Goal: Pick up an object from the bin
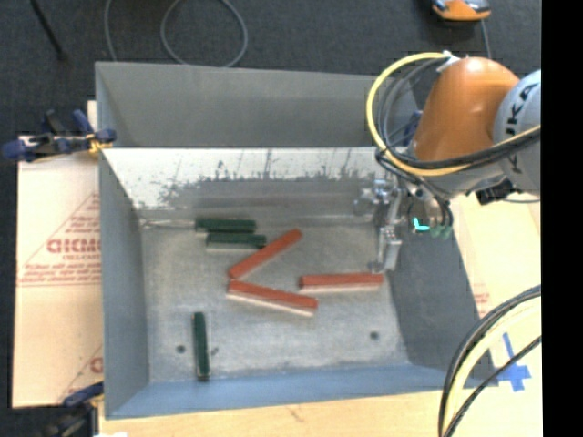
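My gripper (383, 262) hangs low at the right side of the bin floor, its tip right at the right end of a flat red bar (341, 281) that lies nearly level. Whether the tip touches that bar I cannot tell. To the left, a second red bar (264, 254) lies slanted. Below it a red bar with a pale edge (271, 298) lies tilted the other way.
Two dark green bars (226, 226) (235, 241) lie side by side near the back wall. A third green bar (199, 345) lies upright in the picture at the front left. The arm's orange cover and cables hang over the bin's right rim.
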Robot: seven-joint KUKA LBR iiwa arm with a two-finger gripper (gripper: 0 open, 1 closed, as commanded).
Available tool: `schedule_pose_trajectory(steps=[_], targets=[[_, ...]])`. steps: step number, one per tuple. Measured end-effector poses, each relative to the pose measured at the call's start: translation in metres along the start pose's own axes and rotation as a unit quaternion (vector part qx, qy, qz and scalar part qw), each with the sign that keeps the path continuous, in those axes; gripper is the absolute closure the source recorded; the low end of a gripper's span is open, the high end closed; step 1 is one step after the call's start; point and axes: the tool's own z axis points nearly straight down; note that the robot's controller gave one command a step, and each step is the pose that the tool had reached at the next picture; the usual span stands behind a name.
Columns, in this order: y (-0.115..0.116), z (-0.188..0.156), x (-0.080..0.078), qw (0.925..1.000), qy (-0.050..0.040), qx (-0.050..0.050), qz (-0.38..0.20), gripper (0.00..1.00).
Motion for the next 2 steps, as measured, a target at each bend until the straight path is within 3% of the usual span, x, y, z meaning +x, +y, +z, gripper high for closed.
schedule_pose_trajectory(steps=[1,2], targets=[[-0.0357,0.1126,0.0818,0.9997,-0.0022,0.000,0.024,0.00],[-0.0349,0.1086,0.0783,0.9998,-0.0055,0.001,0.021,1.00]])
